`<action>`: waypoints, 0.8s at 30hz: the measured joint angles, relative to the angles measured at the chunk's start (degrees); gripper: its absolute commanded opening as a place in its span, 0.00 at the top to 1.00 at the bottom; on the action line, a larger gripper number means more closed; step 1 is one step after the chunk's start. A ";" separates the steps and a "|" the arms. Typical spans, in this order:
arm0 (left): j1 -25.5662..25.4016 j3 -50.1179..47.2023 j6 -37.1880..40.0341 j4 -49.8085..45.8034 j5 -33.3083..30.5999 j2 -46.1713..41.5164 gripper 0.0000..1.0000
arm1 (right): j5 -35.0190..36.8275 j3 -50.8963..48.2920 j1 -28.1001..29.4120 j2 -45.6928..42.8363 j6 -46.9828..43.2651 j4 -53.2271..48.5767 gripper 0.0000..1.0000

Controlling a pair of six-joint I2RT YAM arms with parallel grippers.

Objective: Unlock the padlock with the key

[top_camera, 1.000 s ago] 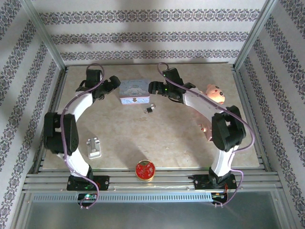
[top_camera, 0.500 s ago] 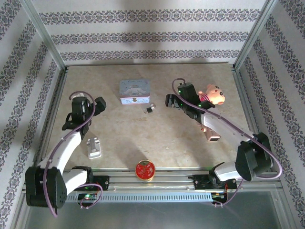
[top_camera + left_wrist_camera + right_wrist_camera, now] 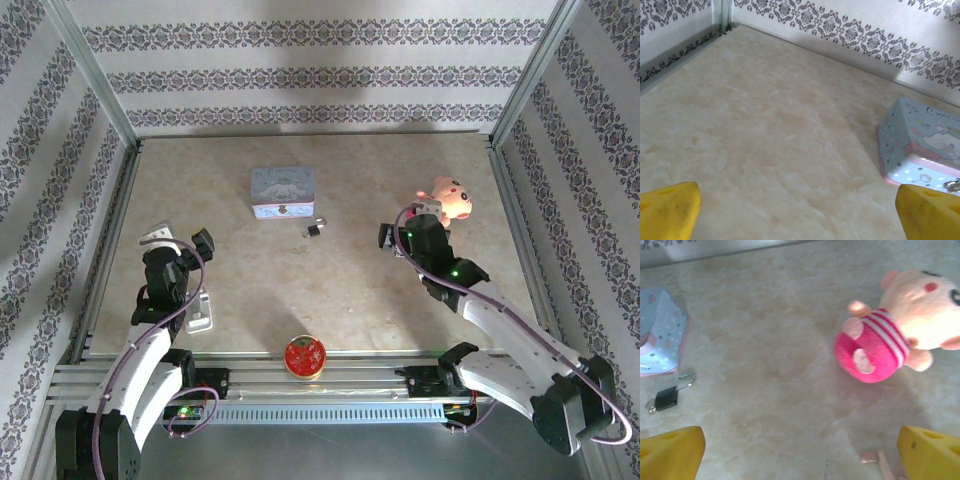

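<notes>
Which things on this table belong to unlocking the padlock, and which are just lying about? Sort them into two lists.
For the job:
padlock
small silvery piece at its base, possibly the key

Lying about:
pale blue tin
plush pig
silver bracket
round red item

Ahead of the left tool (image 3: 180, 240) we see open counter (image 3: 765, 125), with the pale blue tin (image 3: 920, 140) standing ahead to its right. Before the right tool (image 3: 405, 222) a broad bare lane runs between the padlock (image 3: 667, 397), ahead to its left, and the plush pig (image 3: 890, 335), near on its right.
</notes>
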 measured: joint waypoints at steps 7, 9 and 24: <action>0.00 -3.96 5.57 10.75 -2.58 7.72 0.01 | 4.92 -4.37 -1.79 -4.85 -1.36 2.67 0.02; 0.04 -3.93 6.75 14.21 -2.43 11.93 0.01 | 6.71 -5.55 -2.45 -4.83 -1.57 4.07 0.02; 1.25 -0.76 14.47 33.29 9.99 33.90 0.01 | 6.34 -17.05 -10.16 -1.33 -16.52 29.62 0.02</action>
